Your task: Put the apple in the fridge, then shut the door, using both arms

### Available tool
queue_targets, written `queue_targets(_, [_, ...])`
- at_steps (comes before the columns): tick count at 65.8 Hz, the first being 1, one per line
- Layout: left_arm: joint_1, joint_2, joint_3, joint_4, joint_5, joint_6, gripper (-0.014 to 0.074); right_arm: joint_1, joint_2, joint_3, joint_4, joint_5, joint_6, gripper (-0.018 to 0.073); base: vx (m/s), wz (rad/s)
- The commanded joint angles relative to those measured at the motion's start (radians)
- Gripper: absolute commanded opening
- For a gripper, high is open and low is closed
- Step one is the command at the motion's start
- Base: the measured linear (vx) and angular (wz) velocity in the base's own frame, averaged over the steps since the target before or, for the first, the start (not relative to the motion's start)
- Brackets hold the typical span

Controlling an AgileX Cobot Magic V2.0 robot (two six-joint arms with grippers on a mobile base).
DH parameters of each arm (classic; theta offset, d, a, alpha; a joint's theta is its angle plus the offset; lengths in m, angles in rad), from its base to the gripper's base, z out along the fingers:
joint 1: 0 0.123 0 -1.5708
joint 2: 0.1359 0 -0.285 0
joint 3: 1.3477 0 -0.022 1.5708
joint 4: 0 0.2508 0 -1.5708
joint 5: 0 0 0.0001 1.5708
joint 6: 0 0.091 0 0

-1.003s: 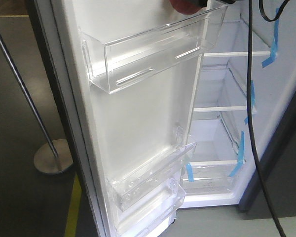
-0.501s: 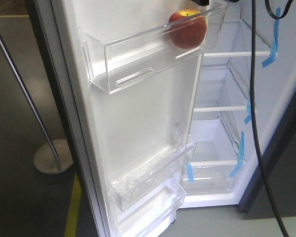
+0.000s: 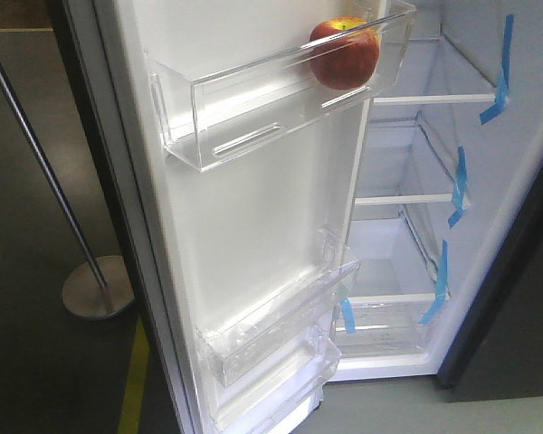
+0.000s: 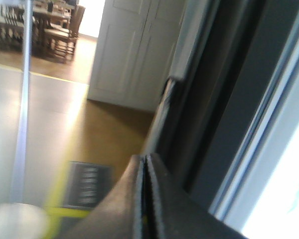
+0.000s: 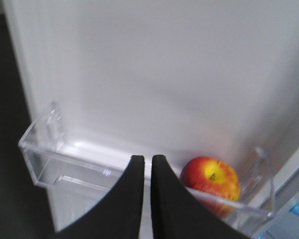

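Observation:
The red and yellow apple [image 3: 344, 52] rests in the clear top bin [image 3: 253, 117] of the open door [image 3: 253, 217], at the bin's right end. Beyond it the fridge [image 3: 416, 181] shows its white interior, glass shelves and blue tape strips. In the right wrist view the apple [image 5: 211, 181] lies in the bin just right of and beyond my right gripper [image 5: 147, 158]. That gripper is shut with nothing between its fingers and is apart from the apple. My left gripper [image 4: 144, 158] is shut and empty, next to a dark grey upright surface [image 4: 229, 99].
A metal pole on a round base [image 3: 95, 289] stands left of the door, with a yellow floor line [image 3: 134, 380] near it. Two lower clear bins [image 3: 281, 334] hang on the door. White room doors [image 4: 134, 50] show far behind the left gripper.
Earlier the apple was held at the frame's top; it now sits in the top door bin. The gripper and its black cable have left the front view.

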Motion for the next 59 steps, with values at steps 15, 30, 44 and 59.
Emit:
queue_targets(15, [0.002,-0.007,0.006,-0.248,-0.191,-0.276,-0.0006,0.003,-0.256,0.311,0.012,0.001,0.037,-0.0003,0.00,0.00])
queue_targets(30, [0.002,-0.007,0.003,-0.266,-0.327,-0.507,-0.0006,0.003,-0.547,0.806,0.018,-0.222,0.002,-0.0003,0.00,0.00])
queue_targets(44, [0.002,0.008,-0.154,-0.114,-0.330,-0.575,-0.0006,0.003,-0.766,1.084,0.032,-0.250,0.005,-0.0003,0.00,0.00])
queue_targets(59, [0.002,0.271,-0.466,0.071,-0.308,-0.600,-0.0006,0.003,-0.884,1.179,0.033,-0.213,0.001,-0.0003,0.00,0.00])
